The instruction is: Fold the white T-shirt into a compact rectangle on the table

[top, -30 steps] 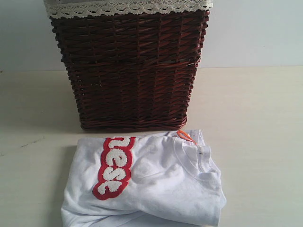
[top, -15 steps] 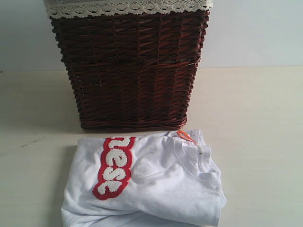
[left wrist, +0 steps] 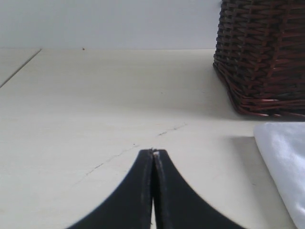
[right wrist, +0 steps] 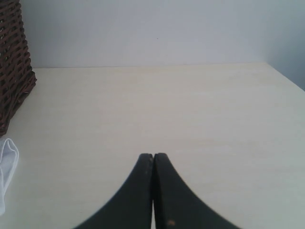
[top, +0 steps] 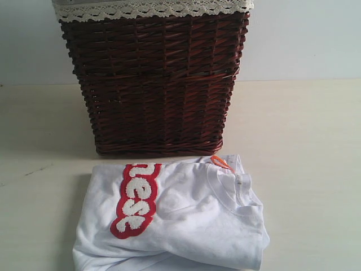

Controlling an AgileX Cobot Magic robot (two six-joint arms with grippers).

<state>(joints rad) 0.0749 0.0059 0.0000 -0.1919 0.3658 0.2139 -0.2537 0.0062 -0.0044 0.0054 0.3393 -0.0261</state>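
Note:
The white T-shirt (top: 186, 220) lies folded into a rough rectangle on the table (top: 304, 147), just in front of the wicker basket, with the red lettered band (top: 137, 199) on top at its left and the ribbed neck and orange tag (top: 221, 162) at its right. Neither gripper shows in the exterior view. In the left wrist view my left gripper (left wrist: 153, 151) is shut and empty over bare table, a corner of the T-shirt (left wrist: 283, 157) lying off to one side. My right gripper (right wrist: 153, 155) is also shut and empty, with a sliver of the T-shirt (right wrist: 6, 162) off to the left in its wrist view.
A tall dark wicker basket (top: 155, 84) with white lace trim (top: 152, 8) stands behind the shirt, also seen as the basket (left wrist: 262, 57) and the basket (right wrist: 12, 62) in the wrist views. A thin crack line (left wrist: 124, 152) marks the table. A pale wall rises behind.

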